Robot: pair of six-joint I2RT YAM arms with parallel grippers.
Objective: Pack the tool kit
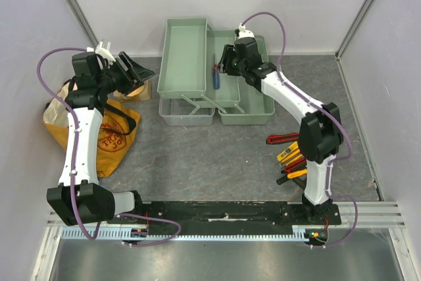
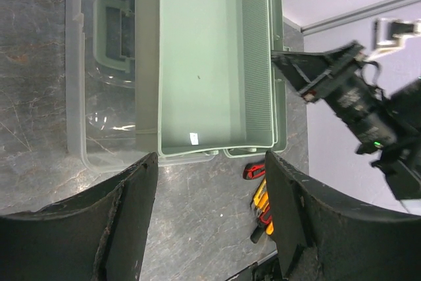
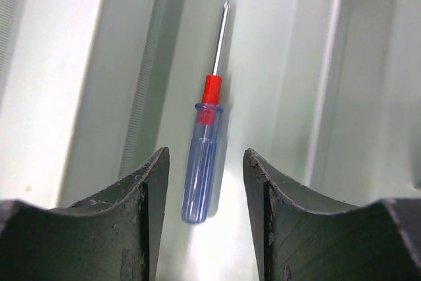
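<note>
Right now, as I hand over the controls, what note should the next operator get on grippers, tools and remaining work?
Left gripper: open, empty, hovering left of the toolbox.
Right gripper: open over the toolbox; the blue-handled screwdriver lies free between its fingers.
Done: that screwdriver is in the toolbox.
Left: loose tools with red, yellow and black handles lie on the table beside the right arm; toolbox not yet closed.

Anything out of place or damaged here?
Nothing spilled or damaged. The screwdriver lies flat in the toolbox. Only loose end: a heap of hand tools on the table, not yet packed.
</note>
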